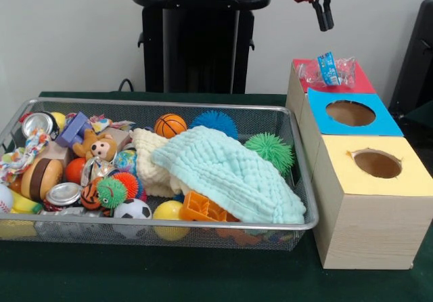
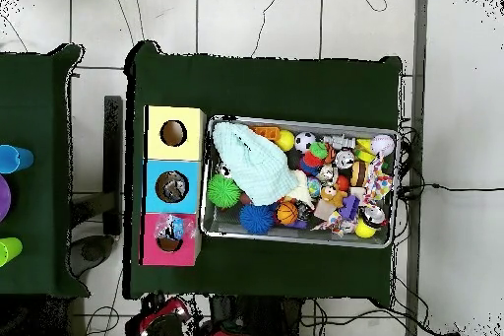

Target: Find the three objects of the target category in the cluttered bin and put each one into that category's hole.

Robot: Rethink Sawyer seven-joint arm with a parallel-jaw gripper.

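The wire mesh bin [image 1: 301, 173] sits left of three wooden boxes and is full of toys; it also shows in the overhead view [image 2: 295, 237]. One clear wrinkly plastic lump [image 1: 329, 72] with a blue label lies on the red box top, over its hole, and shows in the overhead view [image 2: 175, 227]. The blue-topped hole [image 1: 350, 113] is just in front of it; in the overhead view something greyish shows inside this hole [image 2: 172, 187]. My gripper [image 1: 325, 16] hangs empty behind the red box. No other plastic lump shows clearly in the bin.
A pale green cloth [image 1: 230, 173] covers the bin's right half. Silver cans [image 1: 63, 193], spiky balls [image 1: 270, 149], a basketball [image 1: 170, 124] and a plush monkey [image 1: 98, 146] lie around it. The yellow-topped hole [image 1: 377, 163] is nearest the camera.
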